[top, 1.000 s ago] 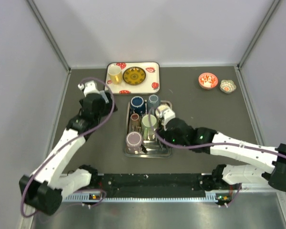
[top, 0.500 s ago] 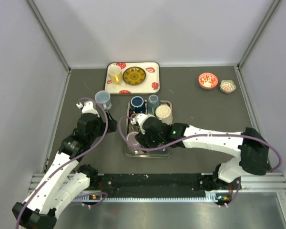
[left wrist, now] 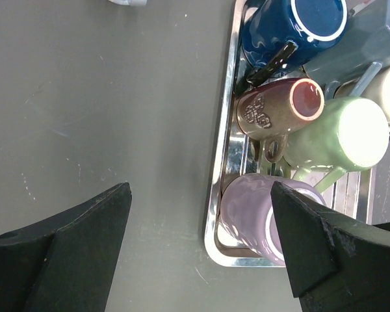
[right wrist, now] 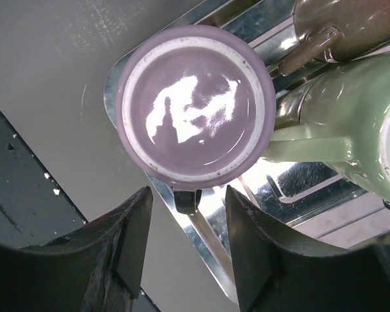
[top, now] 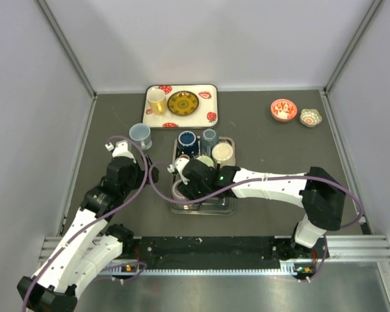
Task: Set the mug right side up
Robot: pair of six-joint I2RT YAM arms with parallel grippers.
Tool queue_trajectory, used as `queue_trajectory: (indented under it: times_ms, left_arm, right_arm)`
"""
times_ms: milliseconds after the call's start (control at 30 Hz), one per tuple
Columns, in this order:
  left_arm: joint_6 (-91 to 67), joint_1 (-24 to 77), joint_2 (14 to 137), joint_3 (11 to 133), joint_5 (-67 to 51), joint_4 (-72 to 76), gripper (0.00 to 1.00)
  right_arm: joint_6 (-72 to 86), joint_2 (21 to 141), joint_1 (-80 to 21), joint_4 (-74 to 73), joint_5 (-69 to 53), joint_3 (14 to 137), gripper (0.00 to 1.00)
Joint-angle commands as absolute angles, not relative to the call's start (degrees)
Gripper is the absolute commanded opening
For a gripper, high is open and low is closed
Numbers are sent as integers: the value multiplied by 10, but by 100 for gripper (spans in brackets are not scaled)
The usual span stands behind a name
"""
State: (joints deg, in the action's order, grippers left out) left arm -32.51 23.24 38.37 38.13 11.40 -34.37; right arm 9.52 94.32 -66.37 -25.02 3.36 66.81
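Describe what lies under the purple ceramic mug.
The purple ceramic mug stands on the shiny metal tray, near its corner. The mug covers the tray floor below it, so anything trapped beneath cannot be seen.

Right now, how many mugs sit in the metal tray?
6: blue and grey at the far end, cream, brown and green mid-tray, purple nearest; the arm may hide others.

Purple mug (right wrist: 195, 117) in tray (right wrist: 206, 246) corner, handle pointing between right gripper (right wrist: 187, 221) fingers (right wrist: 133, 227), gap each side. Green mug (right wrist: 341, 123) and brown mug (right wrist: 351, 26) alongside.
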Motion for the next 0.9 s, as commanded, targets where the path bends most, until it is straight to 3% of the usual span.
queue_trajectory:
  times_ms: [0,333,467,633,700,733,867]
  left_arm:
    - [-329,234,381,376,119,-336,94]
    - [-329,234,374,368,117,-333,93]
    - [-330,235,373,366,113,-334,92]
    - [-332,234,367,362,110,-334,91]
    - [-332,234,365,362,109,-335,91]
    - [-332,234,364,361,109,-335,91]
    - [-333,234,361,361,109,-335,91]
  right_arm:
    - [87,958,-671,-237,36,700,48]
    - [86,983,-672,-234,40,708,41]
    - [91,988,-671,-231,41,712,24]
    - [94,998,-671,-231,43,712,17]
    - [98,998,-671,-231,47,708,10]
    - [99,998,-672,-232,50,708,1]
    - [112,970,-672,-230,52,696,0]
